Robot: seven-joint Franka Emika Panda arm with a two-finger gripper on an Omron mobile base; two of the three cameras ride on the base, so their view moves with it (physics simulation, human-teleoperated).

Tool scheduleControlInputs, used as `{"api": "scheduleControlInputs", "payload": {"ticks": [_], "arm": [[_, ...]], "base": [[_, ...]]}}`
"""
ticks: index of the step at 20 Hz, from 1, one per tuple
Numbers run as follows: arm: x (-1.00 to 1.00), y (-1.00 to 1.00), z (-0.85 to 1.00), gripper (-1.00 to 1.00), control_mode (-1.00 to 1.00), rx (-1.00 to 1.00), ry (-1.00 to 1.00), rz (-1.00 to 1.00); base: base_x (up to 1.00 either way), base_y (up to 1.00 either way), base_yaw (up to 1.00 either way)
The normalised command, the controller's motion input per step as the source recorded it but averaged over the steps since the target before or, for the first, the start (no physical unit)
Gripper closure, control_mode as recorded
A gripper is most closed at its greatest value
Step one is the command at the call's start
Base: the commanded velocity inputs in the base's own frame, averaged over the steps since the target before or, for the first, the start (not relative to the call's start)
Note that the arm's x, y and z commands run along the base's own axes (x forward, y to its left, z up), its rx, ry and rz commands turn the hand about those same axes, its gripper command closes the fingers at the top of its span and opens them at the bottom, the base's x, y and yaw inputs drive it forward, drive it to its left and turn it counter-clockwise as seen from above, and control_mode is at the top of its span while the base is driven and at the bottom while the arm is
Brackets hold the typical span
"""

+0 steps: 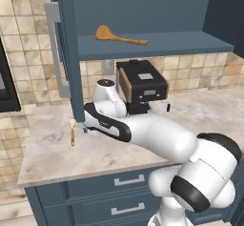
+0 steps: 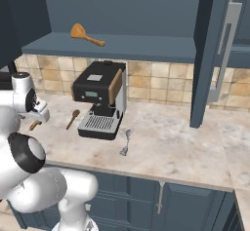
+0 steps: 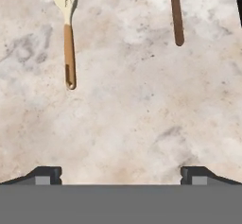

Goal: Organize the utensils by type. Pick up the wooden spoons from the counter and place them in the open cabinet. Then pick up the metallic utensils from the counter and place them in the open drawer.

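Open cabinet (image 1: 157, 44), dark blue-grey, with door swung wide and long grey bar handle (image 1: 56, 48) on it. On its shelf: large orange-tan wooden spoon (image 1: 119, 35), broad head toward 9 o'clock in the left base view, lying flat.

Below, on pale marbled stone counter (image 2: 185, 147): black boxy coffee machine (image 2: 100, 98) with wooden side panel and ribbed metal drip tray. Slim silver-grey metal spoon (image 2: 125, 143) just in front of the tray, at 5 o'clock from the machine in the right base view. Short dark reddish-brown spoon (image 2: 72, 119) at 8 o'clock from the machine.

Small spoon (image 3: 67, 34) with pale cream bowl and brown handle, flat on the counter at 11 o'clock in the hand view; dark brown handle at 1 o'clock, well apart.

Gripper (image 3: 121, 175) spread fully wide above bare counter, empty, fingertips (image 3: 46, 175) clear of both spoons.

Beige square-tiled backsplash (image 2: 161, 81) behind; blue-grey drawer fronts (image 1: 114, 191) with short silver handles beneath.
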Motion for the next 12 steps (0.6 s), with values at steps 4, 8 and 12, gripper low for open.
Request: {"api": "scheduleControlInputs", "payload": {"ticks": [4,8,12], "arm": [[0.38,0.33,-0.2,-1.0,-1.0,0.0,0.07,-0.07],[0.39,0.28,-0.34,-1.0,-1.0,0.0,0.07,-0.02],[0.39,0.22,-0.37,-1.0,-1.0,0.0,0.02,0.0]], "base": [[0.0,0.0,0.0],[0.0,0.0,0.0],[0.0,0.0,0.0]]}}
